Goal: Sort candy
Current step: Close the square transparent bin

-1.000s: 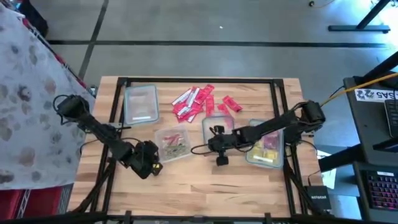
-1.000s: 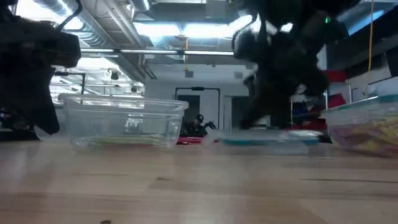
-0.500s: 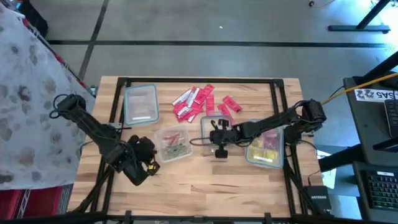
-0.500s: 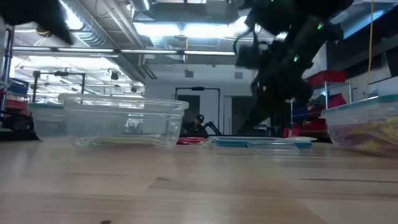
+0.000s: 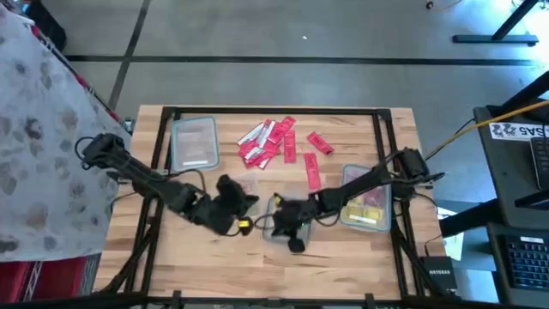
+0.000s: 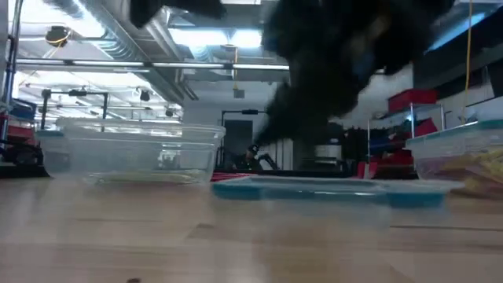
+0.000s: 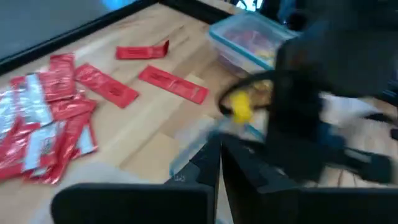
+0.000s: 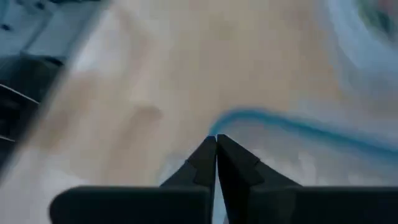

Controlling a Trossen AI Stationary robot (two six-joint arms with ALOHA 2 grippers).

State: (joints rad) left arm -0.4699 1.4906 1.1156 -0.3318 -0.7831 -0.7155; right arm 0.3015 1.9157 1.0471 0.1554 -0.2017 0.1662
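the red candy [image 5: 268, 142] pile lies well beyond the blue-rimmed lid [image 5: 279, 225] from both grippers; left gripper [image 5: 243, 204] is nearer, right gripper [image 5: 276, 225] over the lid, both pressed together.

Few texts can be read. In the high view, a white label [image 5: 521, 130] on the dark desk at the right edge carries upside-down characters that cannot be made out for certain. A small black box [image 5: 438, 275] on the floor near the tabletop's corner bears white lettering that looks like "NETGEAR". The print on the candy wrappers [image 5: 266, 142] is illegible.
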